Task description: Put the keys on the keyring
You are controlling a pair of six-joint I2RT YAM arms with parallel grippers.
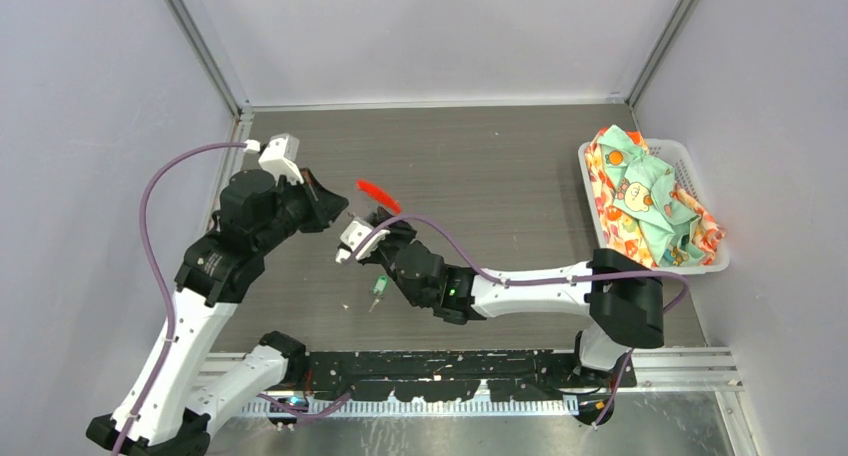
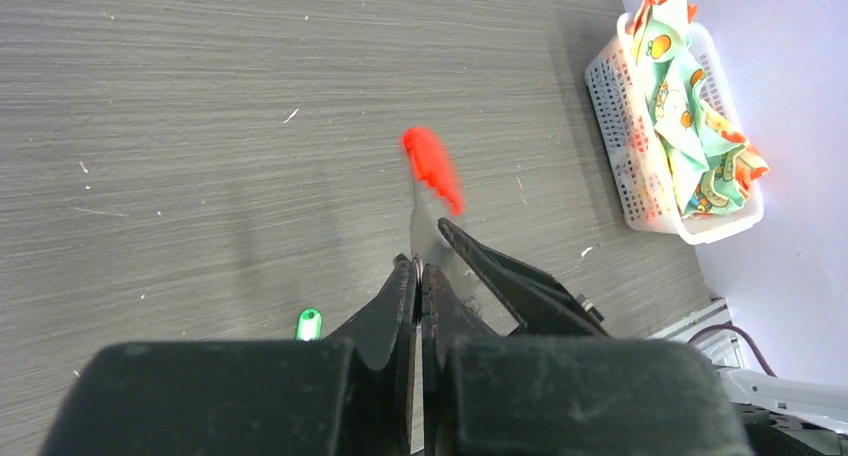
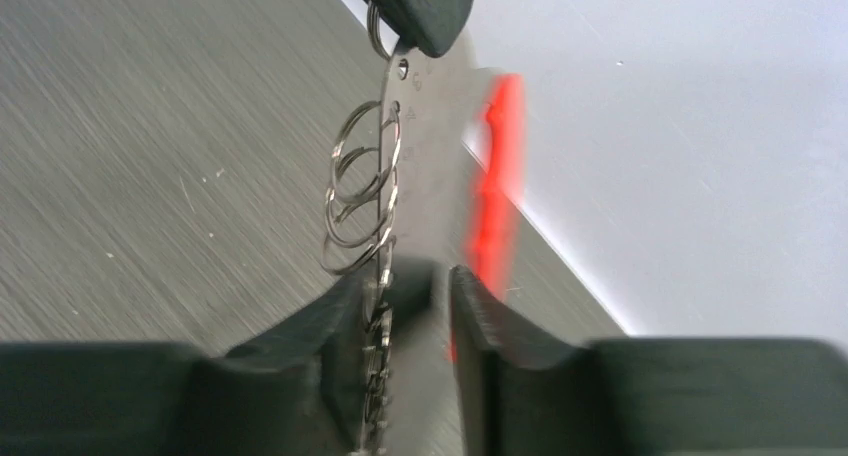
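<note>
left gripper (image 2: pixel 418 268) clamped on keyring (image 2: pixel 432 168) top | right gripper (image 3: pixel 440 276) jaws astride its lower end, can't tell if clamped | green key (image 1: pixel 380 286) lying on table (image 1: pixel 500 166)

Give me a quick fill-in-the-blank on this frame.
The small metal key lying on the grey table has a ___ plastic head.
The left tool, shut, holds the silvery metal keyring whose loop is ___.
The white plastic basket of patterned cloth stands on the robot's ___ side.
Answers: green; red; right.
</note>
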